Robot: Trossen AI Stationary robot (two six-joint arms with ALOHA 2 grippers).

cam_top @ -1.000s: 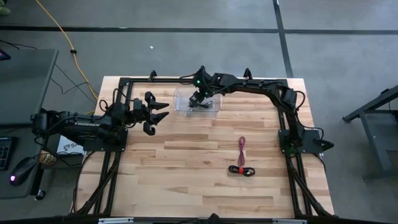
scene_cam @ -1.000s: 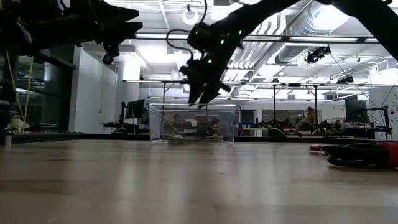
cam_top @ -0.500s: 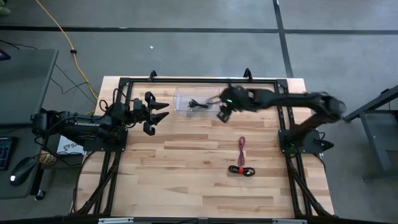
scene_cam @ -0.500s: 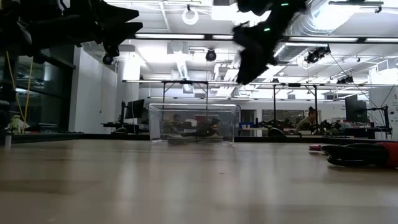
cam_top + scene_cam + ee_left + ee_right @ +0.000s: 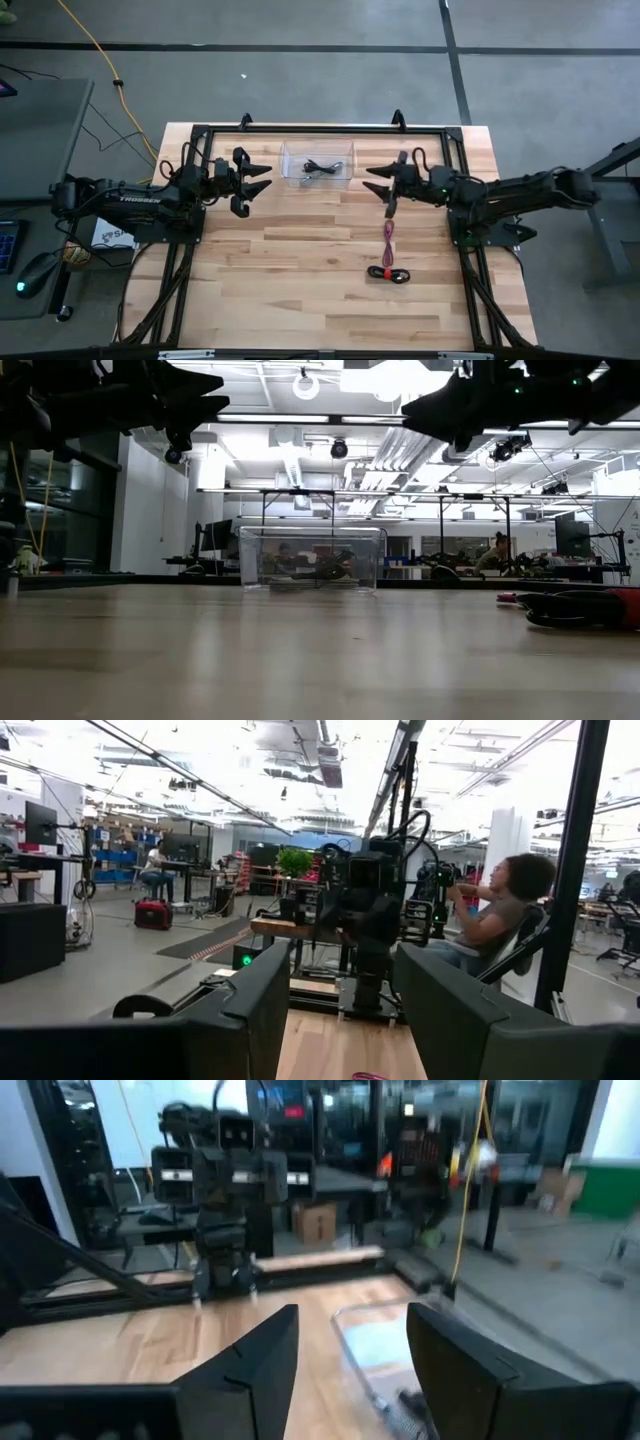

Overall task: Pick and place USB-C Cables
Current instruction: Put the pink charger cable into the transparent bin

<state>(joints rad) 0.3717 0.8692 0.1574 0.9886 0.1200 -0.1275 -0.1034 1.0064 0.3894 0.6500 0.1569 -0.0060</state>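
Observation:
A clear plastic box [image 5: 317, 163] stands near the table's far edge, and a dark silver-grey cable bundle [image 5: 320, 167] lies on its floor, seen through the wall in the low view [image 5: 325, 570]. The pink-magenta cable [image 5: 388, 234] lies stretched out on the table right of centre. The coiled red-and-black cable [image 5: 388, 273] lies nearer me [image 5: 590, 607]. My right gripper [image 5: 378, 185] hovers open, level, right of the box and above the pink cable's far end. My left gripper [image 5: 258, 180] waits open, raised, left of the box.
A black frame [image 5: 300, 129] runs around the table's far and side edges. The right wrist view shows the box [image 5: 375, 1350] ahead and the left arm [image 5: 225, 1190] beyond it. A seated person [image 5: 500, 910] is in the room behind. Bare wood lies at the table's middle and near side.
My right gripper has risen out of the box and swung toward the table's right edge and a little nearer, turning from pointing down to level. The silver-grey cable has stayed in the box. The other two cables have not moved.

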